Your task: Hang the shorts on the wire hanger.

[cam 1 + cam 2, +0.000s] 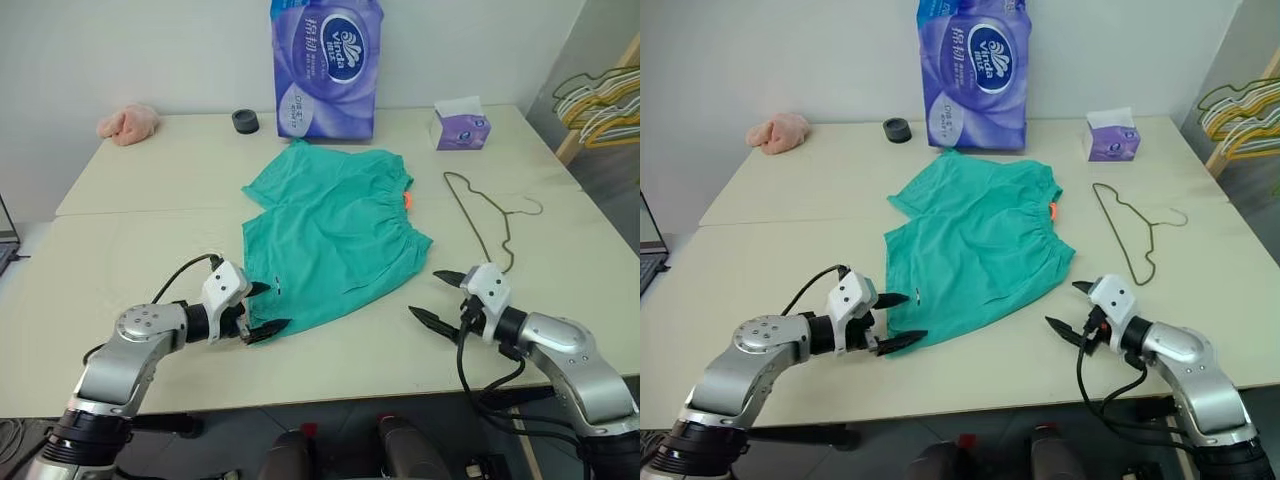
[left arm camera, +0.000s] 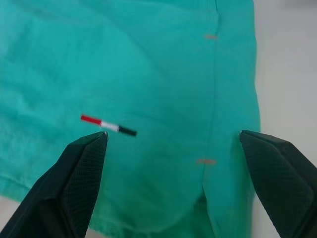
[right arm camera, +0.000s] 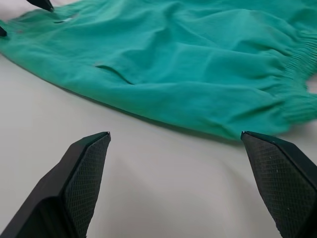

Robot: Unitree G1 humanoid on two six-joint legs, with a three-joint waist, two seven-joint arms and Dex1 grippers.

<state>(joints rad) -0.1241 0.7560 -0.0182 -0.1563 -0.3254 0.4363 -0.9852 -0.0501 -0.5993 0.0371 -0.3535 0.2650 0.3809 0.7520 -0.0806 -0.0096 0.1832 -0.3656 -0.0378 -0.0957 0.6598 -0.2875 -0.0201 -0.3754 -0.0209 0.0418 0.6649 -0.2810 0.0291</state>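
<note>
Shorts (image 1: 335, 240) lie flat mid-table (image 1: 150, 250), waistband toward the right w/ a small orange tag (image 1: 409, 199) at its edge, legs toward the left. Hanger (image 1: 490, 222) lies flat on the table just right of the shorts, not touching them, hook pointing right.

L gripper (image 1: 268, 308) sits at the shorts' near-left corner, fingers wide apart, nothing held; 1 tip is over the hem, the other just inside the cloth edge. L wrist view: both fingers (image 2: 81, 173) spread over teal cloth, a small red-white-black mark (image 2: 109, 125) between them, a seam running up beside the right finger.

R gripper (image 1: 440, 296) hovers near the shorts' near-right corner, below the hanger, fingers also wide apart and empty, a strip of bare table between it and the cloth. R wrist view: cloth edge lies past the open tips, gathered waistband (image 3: 292, 74) at 1 side.

At the back: purple tissue pack (image 1: 327, 65), tissue box (image 1: 461, 127), dark roll (image 1: 245, 121), pink lump (image 1: 128, 123). Yellow + white hangers (image 1: 600, 100) hang off to the right.
</note>
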